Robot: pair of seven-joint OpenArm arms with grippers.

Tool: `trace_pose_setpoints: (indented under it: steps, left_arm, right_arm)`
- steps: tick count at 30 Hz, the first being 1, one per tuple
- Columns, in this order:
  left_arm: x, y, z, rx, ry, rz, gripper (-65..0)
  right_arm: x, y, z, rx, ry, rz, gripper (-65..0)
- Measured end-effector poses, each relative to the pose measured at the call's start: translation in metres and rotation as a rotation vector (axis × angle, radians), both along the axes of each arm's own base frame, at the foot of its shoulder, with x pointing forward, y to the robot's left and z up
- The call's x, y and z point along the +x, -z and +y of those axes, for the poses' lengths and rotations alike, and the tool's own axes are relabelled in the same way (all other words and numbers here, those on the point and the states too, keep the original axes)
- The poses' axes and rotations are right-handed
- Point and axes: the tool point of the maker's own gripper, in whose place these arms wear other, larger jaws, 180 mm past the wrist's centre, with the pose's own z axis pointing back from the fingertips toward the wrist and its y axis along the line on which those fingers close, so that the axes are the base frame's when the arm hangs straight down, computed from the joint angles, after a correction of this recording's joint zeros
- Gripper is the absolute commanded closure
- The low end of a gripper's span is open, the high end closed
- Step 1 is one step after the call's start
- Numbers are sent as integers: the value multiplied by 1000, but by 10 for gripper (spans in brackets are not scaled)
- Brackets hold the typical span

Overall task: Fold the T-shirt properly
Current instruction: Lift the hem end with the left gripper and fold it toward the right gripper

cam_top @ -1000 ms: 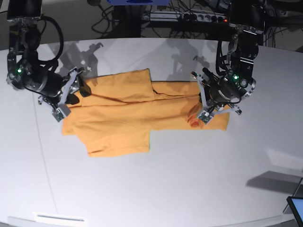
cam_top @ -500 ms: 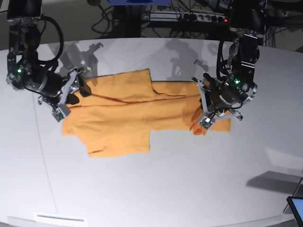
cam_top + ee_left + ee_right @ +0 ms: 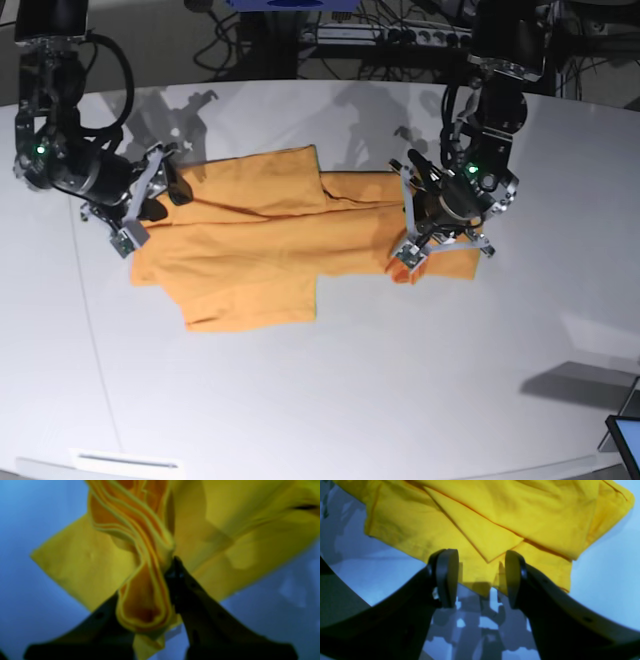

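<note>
Orange-yellow cloth T-shirt (image 3: 270, 240) spread on white surface (image 3: 400, 380), left hand (image 3: 160, 580) clenched on bunched hem folds, right hand (image 3: 481, 577) released, straddling shirt edge.

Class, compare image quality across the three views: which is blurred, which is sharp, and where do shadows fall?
Left wrist view: blurred throughout, the bunched T-shirt soft-edged. Right wrist view: sharper, arm shadows on the table below the cloth. Base view: clear, with arm shadows behind the shirt and curved table edges suggesting lens distortion.
</note>
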Motion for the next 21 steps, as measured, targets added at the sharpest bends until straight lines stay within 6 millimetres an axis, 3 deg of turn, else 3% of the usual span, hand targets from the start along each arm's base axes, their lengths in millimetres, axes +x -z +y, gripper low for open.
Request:
trace_pose_setpoints:
  steps: [13,18,21]
  left_arm:
    - [-2,4,0,9,0,8,-2]
    - [-1,4,0,8,0,8,-79]
    - [-1,4,-4,-1,-3,7,-185]
  right_arm:
    - [0,0,0,-1,0,1,-284]
    - [0,0,0,-1,0,1,-284]
    - [0,0,0,0,0,1,-284]
